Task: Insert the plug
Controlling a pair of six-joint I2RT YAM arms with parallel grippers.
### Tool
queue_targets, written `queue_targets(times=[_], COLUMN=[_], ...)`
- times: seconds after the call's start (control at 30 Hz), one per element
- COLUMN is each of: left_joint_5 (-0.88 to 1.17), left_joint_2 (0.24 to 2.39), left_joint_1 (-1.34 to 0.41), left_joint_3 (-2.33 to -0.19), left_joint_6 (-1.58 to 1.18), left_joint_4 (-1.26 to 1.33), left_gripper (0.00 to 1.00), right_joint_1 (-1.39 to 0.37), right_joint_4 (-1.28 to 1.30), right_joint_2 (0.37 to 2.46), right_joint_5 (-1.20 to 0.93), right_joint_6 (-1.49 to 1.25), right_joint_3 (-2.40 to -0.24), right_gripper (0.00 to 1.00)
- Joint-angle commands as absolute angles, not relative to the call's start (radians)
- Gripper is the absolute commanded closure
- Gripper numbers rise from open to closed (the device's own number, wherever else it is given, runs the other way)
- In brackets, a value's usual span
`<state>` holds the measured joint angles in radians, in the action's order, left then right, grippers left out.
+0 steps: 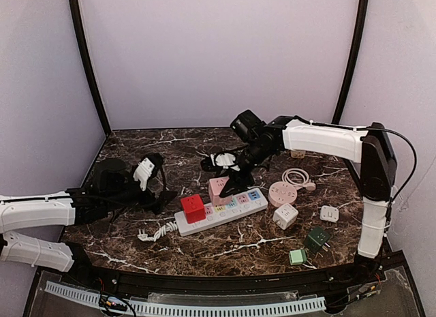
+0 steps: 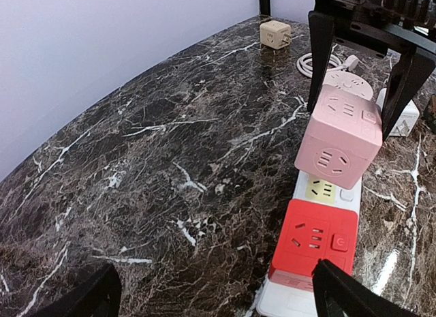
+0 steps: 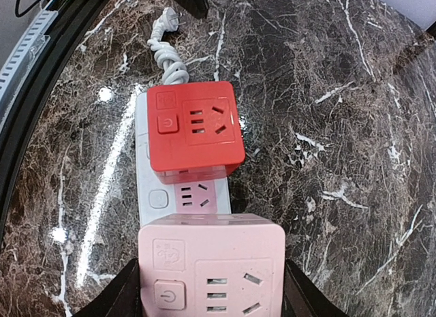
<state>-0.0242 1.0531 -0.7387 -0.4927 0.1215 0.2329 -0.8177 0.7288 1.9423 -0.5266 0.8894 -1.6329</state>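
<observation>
My right jaws (image 2: 351,119) are part closed on the sides of the pink cube-shaped socket adapter (image 3: 211,262), the task's plug. It sits over the long white power strip with pastel sockets (image 1: 231,208), just beside the red cube adapter (image 3: 194,126) plugged in at the strip's cord end. My left jaws (image 2: 218,293) are spread wide, holding nothing, well above the dark marble bench (image 2: 136,160) near that end.

The pink cube looks a bit tilted in the left wrist view. Its pins are hidden under it, so I can't tell if they're in the slots.

Risks as I judge them:
- Pushing down while tilted could make the pins miss or jam and bend.
- Nothing pins the strip, so a side load from my right jaws could slide or lift it on the smooth bench.
- The pink cube is close to the red one, so drifting that way could catch its edge and block seating.
- The grip is on smooth plastic faces, so the cube could slip or rotate under a hard press.
</observation>
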Motion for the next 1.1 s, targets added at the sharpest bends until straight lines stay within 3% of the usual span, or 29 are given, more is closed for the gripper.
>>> queue_targets(times=[0.0, 1.07], left_joint_5=[-0.051, -0.022], left_joint_2=[0.998, 0.984], left_joint_1=[-0.719, -0.683], left_joint_3=[-0.436, -0.412], left_joint_6=[0.066, 0.118], left_joint_4=[0.286, 0.346], left_gripper=[0.01, 0.01], right_joint_1=[-0.823, -0.847], right_joint_4=[0.780, 0.904], right_joint_2=[1.990, 2.104], right_joint_5=[-0.542, -0.535], right_joint_6=[0.937, 0.904], right_joint_3=[-1.718, -1.792], right_gripper=[1.00, 1.00])
